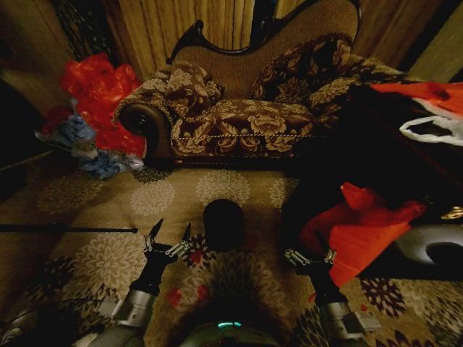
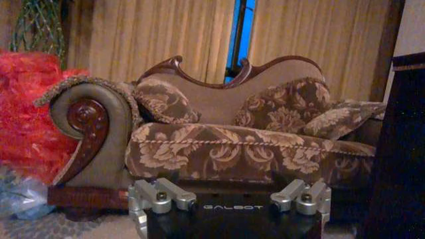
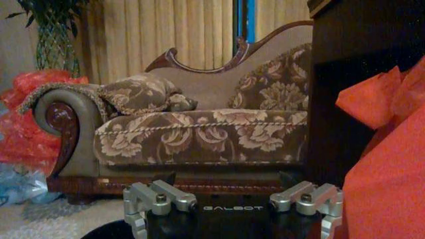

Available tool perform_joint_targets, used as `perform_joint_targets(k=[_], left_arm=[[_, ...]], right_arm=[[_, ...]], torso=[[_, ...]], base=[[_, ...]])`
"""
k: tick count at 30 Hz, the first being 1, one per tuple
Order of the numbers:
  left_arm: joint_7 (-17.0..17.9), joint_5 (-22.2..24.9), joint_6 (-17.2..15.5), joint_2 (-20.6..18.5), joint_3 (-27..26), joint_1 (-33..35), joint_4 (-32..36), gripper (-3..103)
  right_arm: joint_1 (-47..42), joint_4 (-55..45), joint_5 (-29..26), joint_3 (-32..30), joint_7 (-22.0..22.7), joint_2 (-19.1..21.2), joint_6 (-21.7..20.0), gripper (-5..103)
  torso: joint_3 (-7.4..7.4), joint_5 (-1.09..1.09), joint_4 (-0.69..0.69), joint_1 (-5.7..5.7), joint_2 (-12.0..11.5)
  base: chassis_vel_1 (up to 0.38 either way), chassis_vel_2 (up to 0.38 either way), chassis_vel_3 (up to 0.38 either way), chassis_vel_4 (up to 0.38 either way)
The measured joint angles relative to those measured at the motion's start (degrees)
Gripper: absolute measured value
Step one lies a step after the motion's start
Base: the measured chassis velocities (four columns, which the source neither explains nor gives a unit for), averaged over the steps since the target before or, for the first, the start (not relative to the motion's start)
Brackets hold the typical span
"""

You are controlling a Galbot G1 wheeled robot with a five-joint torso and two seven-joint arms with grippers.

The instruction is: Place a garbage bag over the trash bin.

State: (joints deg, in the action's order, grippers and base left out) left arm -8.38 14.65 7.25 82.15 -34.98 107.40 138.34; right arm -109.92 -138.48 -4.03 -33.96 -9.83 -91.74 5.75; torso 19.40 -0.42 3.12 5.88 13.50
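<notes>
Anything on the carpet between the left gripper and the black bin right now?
No. In the head view the open left gripper sits just beside the small matte black cylindrical trash bin, with bare floral-patterned carpet in the narrow gap between them.

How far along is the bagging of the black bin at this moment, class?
Done: nothing yet; the trash bin stands bare on the carpet. In hand: nothing gripped; the left hand is open beside the bin, and the right hand is open next to a red-orange bag. Left: fetching a bag, opening it, and fitting it over the rim.

The garbage bag [image 3: 388, 174] is cut off at the frame edge.
</notes>
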Motion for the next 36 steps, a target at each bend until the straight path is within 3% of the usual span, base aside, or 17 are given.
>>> perform_joint_targets(k=[9,22,31,36], left_arm=[[0.0,1.8,-1.1,0.8,-0.1,-0.1,1.5,93],[-0.3,3.3,-2.7,0.6,0.0,0.3,2.4,98],[1.1,5.7,-4.0,-1.9,0.2,-1.0,2.3,98],[5.0,9.3,-8.2,-6.0,0.1,-4.5,2.4,98]], right_arm=[[-0.2,0.2,-0.9,0.2,0.5,0.7,0.3,100],[0.2,0.4,-1.6,0.3,0.9,0.6,0.3,100],[0.2,2.1,-1.4,0.1,0.3,2.1,0.3,100],[-0.2,4.0,-2.5,2.1,0.2,4.2,0.8,100]], torso=[[0.00,0.01,-0.01,0.00,0.0],[0.00,0.00,-0.01,0.00,0.0],[0.00,0.00,-0.01,0.00,0.0],[0.00,0.00,-0.01,0.00,0.0]], base=[[0.000,0.000,0.000,0.000],[0.000,0.000,0.000,0.000],[0.000,0.000,0.000,0.000],[0.000,0.000,0.000,0.000]])
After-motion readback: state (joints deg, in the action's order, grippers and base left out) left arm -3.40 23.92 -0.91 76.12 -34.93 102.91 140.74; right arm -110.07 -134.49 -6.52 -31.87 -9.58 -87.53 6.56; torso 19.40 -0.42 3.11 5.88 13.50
